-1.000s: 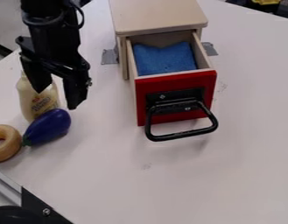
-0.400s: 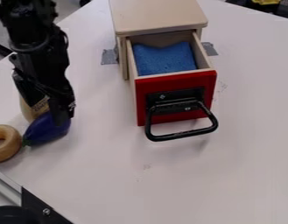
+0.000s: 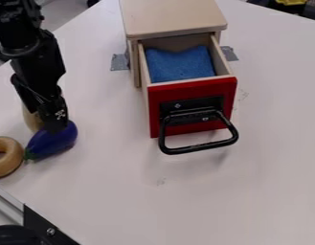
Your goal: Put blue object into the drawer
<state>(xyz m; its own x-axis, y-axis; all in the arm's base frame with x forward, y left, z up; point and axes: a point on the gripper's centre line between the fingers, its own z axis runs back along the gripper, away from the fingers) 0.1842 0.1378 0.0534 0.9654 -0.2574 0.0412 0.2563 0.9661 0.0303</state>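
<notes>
My gripper [image 3: 50, 122] hangs at the left of the view, its tip overlapping the upper part of a dark blue-purple eggplant-shaped object [image 3: 52, 142] that lies on the table. I cannot tell whether the two touch or how its fingers stand. The wooden drawer [image 3: 193, 129] with a red front and black handle is pulled out of its cabinet, to the right of the gripper. Inside it sits a blue sponge-like block [image 3: 180, 65].
A pale bottle [image 3: 31, 118] is partly hidden behind the gripper. A tan wooden ring [image 3: 5, 165] lies beside the eggplant's green end. The cabinet's top [image 3: 172, 18] is at the upper middle. A metal rail and black bracket [image 3: 39, 227] occupy the lower left corner.
The gripper has moved left and slightly down, over the bottle and the eggplant's upper end. Its fingers, spread apart a second ago, now appear closer together. The drawer and sponge have not moved.
</notes>
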